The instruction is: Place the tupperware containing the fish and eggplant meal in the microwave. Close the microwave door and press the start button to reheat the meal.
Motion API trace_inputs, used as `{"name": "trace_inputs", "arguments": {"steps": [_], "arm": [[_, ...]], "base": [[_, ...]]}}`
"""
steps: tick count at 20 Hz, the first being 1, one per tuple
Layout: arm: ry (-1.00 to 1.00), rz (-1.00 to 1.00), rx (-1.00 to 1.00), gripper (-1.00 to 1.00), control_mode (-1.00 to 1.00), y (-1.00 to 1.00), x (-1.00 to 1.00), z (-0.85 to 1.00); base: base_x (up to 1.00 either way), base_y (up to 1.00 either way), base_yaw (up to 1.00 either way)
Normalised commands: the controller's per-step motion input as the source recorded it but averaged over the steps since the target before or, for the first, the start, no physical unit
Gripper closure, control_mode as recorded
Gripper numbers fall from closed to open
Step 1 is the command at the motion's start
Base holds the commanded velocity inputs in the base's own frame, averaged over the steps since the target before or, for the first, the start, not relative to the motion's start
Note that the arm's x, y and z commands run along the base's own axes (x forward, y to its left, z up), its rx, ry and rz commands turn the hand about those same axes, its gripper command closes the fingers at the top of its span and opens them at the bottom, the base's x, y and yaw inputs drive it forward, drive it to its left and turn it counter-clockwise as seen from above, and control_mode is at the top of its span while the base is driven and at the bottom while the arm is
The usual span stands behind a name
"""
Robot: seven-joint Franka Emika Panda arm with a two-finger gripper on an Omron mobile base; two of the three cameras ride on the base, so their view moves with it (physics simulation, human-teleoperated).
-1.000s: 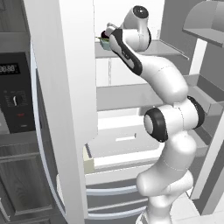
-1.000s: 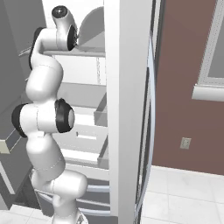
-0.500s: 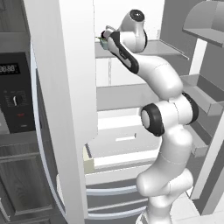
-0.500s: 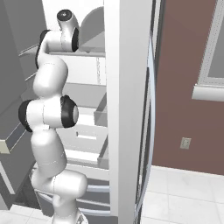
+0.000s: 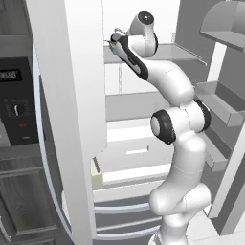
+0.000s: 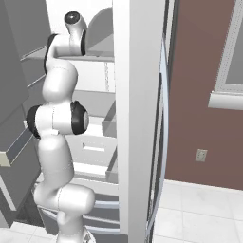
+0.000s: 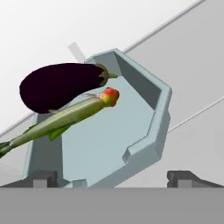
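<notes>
The pale blue-grey tupperware [image 7: 151, 113] sits on a white fridge shelf, close in front of the hand. A dark purple eggplant [image 7: 57, 85] and a thin yellow-green fish [image 7: 65, 117] lie in it. My gripper [image 7: 114, 178] is open, its fingertips [image 7: 43, 177] wide apart on either side of the container's near rim, not touching it. In the left base view the gripper [image 5: 114, 40] reaches onto the upper fridge shelf [image 5: 162, 51]. The microwave [image 5: 16, 103] shows its control panel with display and dial at the far left. The microwave door is out of view, and the start button cannot be told apart.
The open white fridge door [image 5: 72, 95] stands between the arm and the microwave. A second white fridge door [image 6: 137, 118] stands on the right, with door bins [image 5: 217, 107] beside the arm. Drawers [image 5: 129, 153] lie below the shelves. A brown wall [image 6: 194, 95] is to the right.
The arm has stretched out and the hand has moved slightly left, deeper over the upper shelf. The gripper stays open.
</notes>
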Motion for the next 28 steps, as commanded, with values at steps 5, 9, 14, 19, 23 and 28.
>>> {"name": "trace_inputs", "arguments": {"steps": [5, 9, 14, 19, 23, 28], "arm": [[0.0, -0.05, 0.0, -1.0, -1.0, 0.0, 0.24, 0.0], [0.0, -0.07, 0.0, -1.0, -1.0, 0.0, 0.2, 0.0], [0.0, -0.07, 0.0, -1.0, -1.0, 0.0, 0.22, 0.0], [0.0, -0.07, 0.0, -1.0, -1.0, 0.0, 0.23, -0.07], [0.0, -0.07, 0.0, -1.0, -1.0, 0.0, 0.21, -0.2], [0.0, -0.07, 0.0, -1.0, -1.0, 0.0, 0.16, -0.1]], "base": [[0.0, 0.0, 0.0], [0.0, 0.0, 0.0], [0.0, 0.0, 0.0], [0.0, 0.0, 0.0], [0.0, 0.0, 0.0], [0.0, 0.0, 0.0]]}}
